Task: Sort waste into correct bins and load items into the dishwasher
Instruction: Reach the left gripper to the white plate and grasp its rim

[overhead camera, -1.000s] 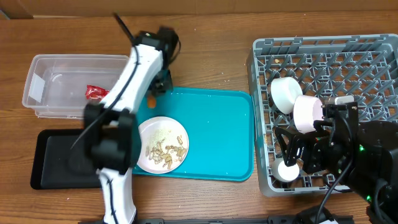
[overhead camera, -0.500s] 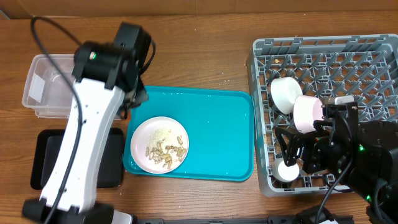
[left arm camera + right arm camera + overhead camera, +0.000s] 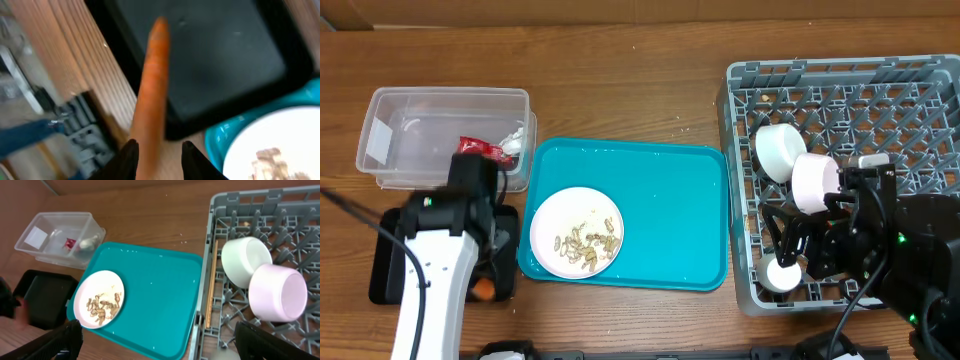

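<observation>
My left gripper (image 3: 157,145) is opening around the orange carrot (image 3: 152,85) over the black tray (image 3: 220,55). In the overhead view the carrot (image 3: 480,290) shows at the tray's (image 3: 400,262) right front edge under the left arm. The clear tub (image 3: 380,150) holds the red wrapper (image 3: 477,148) and the paper ball (image 3: 514,142). The white plate (image 3: 576,215) with peanut shells (image 3: 586,245) lies on the teal tray. Two white bowls (image 3: 780,150) (image 3: 814,182) and the chopsticks (image 3: 212,287) are in the grey rack (image 3: 880,90). My right gripper (image 3: 160,345) is open and empty.
The teal tray (image 3: 670,220) lies between the black tray and the rack. The right arm (image 3: 880,255) sits over the rack's front part. Bare wooden table (image 3: 640,90) lies behind the teal tray.
The left arm has swung from beside the clear tub toward the front, carrying the carrot over the black tray. The right arm has not moved.
</observation>
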Motion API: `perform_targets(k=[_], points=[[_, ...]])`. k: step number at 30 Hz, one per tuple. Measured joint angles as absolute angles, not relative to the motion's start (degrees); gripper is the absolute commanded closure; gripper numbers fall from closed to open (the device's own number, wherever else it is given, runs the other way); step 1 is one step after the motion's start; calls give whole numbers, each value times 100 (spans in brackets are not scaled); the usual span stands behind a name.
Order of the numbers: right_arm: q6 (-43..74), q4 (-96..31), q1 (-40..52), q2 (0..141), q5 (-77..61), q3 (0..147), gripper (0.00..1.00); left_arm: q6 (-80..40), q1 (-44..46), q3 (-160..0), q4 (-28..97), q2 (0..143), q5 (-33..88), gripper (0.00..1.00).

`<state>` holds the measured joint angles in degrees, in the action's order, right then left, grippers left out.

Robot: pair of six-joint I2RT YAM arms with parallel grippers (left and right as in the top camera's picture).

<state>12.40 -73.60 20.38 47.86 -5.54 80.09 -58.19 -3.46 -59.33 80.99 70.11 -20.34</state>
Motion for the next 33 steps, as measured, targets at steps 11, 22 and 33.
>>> perform_targets(k=[11,22,33], points=[[1243,-7367,2038,4786,-552,8009,0,-5513,-1280,-4141,5889,7111,-1455,73],[1238,-7369,2038,4786,-552,8009,0,-3592,-456,-6062,5988,7105,-21,29],[1238,-7367,2038,4786,-556,8009,0,-2401,2932,-6285,4858,7992,-213,43]])
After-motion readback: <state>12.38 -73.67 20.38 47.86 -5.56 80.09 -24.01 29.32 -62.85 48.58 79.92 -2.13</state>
